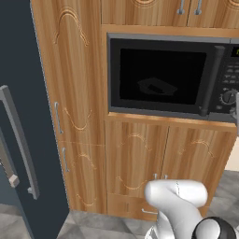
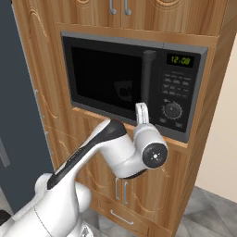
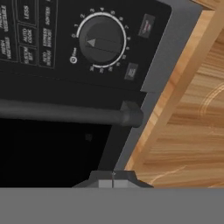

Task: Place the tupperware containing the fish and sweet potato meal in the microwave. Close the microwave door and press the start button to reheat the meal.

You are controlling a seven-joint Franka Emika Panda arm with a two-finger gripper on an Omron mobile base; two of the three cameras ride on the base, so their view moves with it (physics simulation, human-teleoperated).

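The microwave (image 1: 163,38) sits built into the wooden cabinet, its door (image 1: 140,105) closed. Through the black window the tupperware (image 1: 156,87) shows as a low dark angular outline, also faint in the right base view (image 2: 124,91). My gripper (image 2: 141,114) is shut with nothing in it. It points at the microwave's lower front, just below the bottom end of the bar handle (image 2: 147,76) and left of the dial (image 2: 173,110). In the hand view the handle (image 3: 65,111) runs across and the dial (image 3: 103,40) lies beyond it, with my fingertips (image 3: 113,180) pressed together.
A tall blue-grey door (image 1: 21,93) with a long grey handle (image 1: 21,144) stands at the left. Wooden cabinet doors (image 1: 135,163) sit under the microwave. Two small buttons (image 3: 131,71) flank the dial on the black control panel (image 2: 178,85).
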